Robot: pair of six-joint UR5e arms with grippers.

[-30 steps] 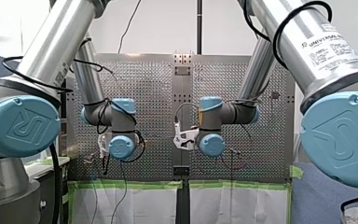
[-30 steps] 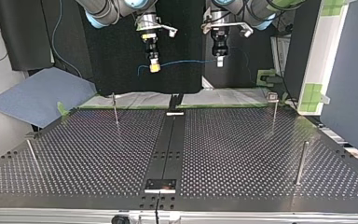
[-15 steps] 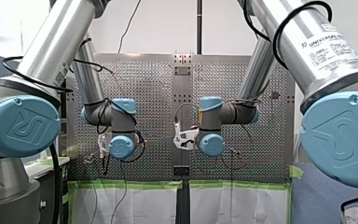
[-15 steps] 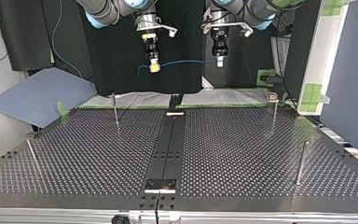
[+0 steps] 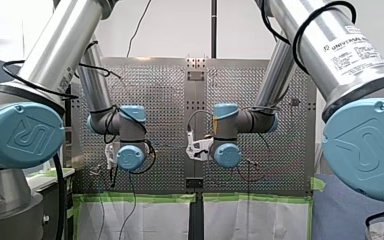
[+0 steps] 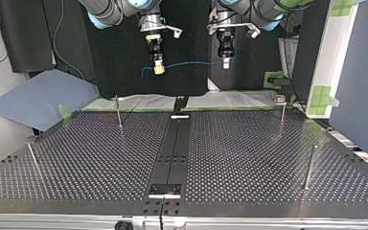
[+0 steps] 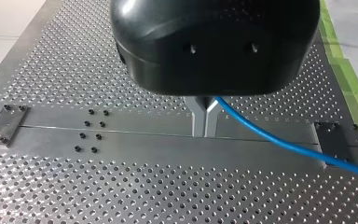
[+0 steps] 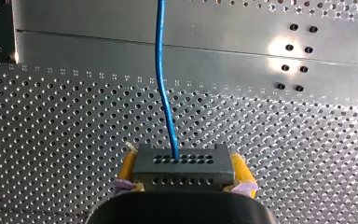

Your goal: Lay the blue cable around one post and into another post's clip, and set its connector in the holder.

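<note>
At the top view's left, my right pincer (image 6: 158,69) clamps the dark connector (image 8: 182,165) between yellow pads (image 8: 240,171). From it the blue cable (image 6: 191,63) spans across, well above the bench (image 6: 249,158), to my left pincer (image 6: 225,63), whose metal fingers are closed on it. In the front view the wrists (image 5: 131,157) hide both pincers

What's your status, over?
Left gripper shut on blue cable. Right gripper shut on connector. Cable aloft, short of the posts. Nothing blocking.

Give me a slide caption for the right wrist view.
My right end effector clamps the grey connector between yellow pads, blue cable running ahead over the perforated table.
</note>
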